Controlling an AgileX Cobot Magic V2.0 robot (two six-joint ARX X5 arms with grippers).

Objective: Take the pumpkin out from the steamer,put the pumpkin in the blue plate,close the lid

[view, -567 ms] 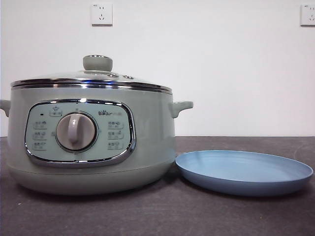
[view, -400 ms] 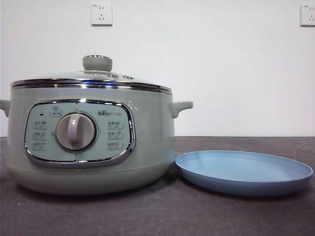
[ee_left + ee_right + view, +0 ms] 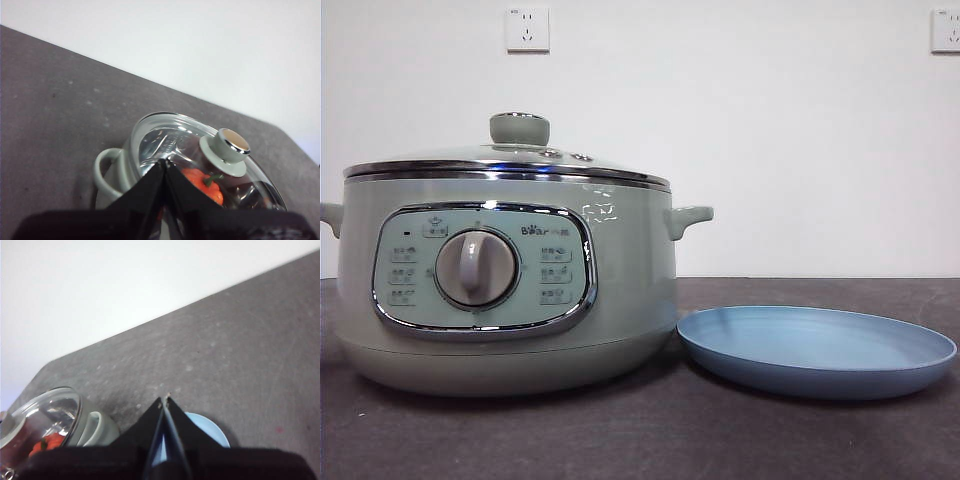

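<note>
The sage-green steamer (image 3: pixel 510 290) stands at the left of the front view with its glass lid (image 3: pixel 510 160) on, the green knob (image 3: pixel 519 128) on top. Through the lid glass (image 3: pixel 165 140) in the left wrist view I see the orange pumpkin (image 3: pixel 202 182) inside, its green stem up. The blue plate (image 3: pixel 815 350) lies to the steamer's right, with nothing on it. My left gripper (image 3: pixel 164 162) is shut, held back in front of the steamer. My right gripper (image 3: pixel 165 399) is shut, held back in front of the blue plate (image 3: pixel 207 432). Neither arm shows in the front view.
A dark grey table (image 3: pixel 720 440) carries everything. The steamer's side handles (image 3: pixel 688 218) stick out to the left and right. A white wall with two sockets (image 3: pixel 527 28) stands behind.
</note>
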